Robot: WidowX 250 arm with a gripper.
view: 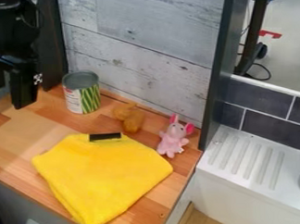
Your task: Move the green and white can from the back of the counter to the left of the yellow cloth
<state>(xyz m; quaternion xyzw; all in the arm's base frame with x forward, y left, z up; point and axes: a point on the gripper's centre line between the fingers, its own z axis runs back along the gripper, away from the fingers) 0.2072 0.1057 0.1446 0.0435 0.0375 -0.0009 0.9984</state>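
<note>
- The black gripper (pixel 23 99) is at the far left, over the left part of the wooden tabletop (pixel 18 141); whether its jaws are wide or narrow, I cannot tell, and nothing can be made out held in them.
- Nearest to it, just to the right and apart from it, a tin can (pixel 82 94) with a green-striped label stands upright at the far side of the tabletop, its grey metal top facing up.
- Right of the can is a small orange-brown toy (pixel 131 118), its kind unclear.
- Farther right, near the right edge, is a pink plush toy (pixel 173 138) with big pink ears.
- A folded yellow cloth (pixel 104 174) lies flat in the near part, nearer than the can and both toys.
- A small black bar-shaped object (pixel 105 137) lies at the cloth's far edge.
- Behind stands a whitish wood-plank wall (pixel 139 51); to the right is a white ridged drainboard (pixel 237 179) below dark tiles (pixel 270 115).
</note>
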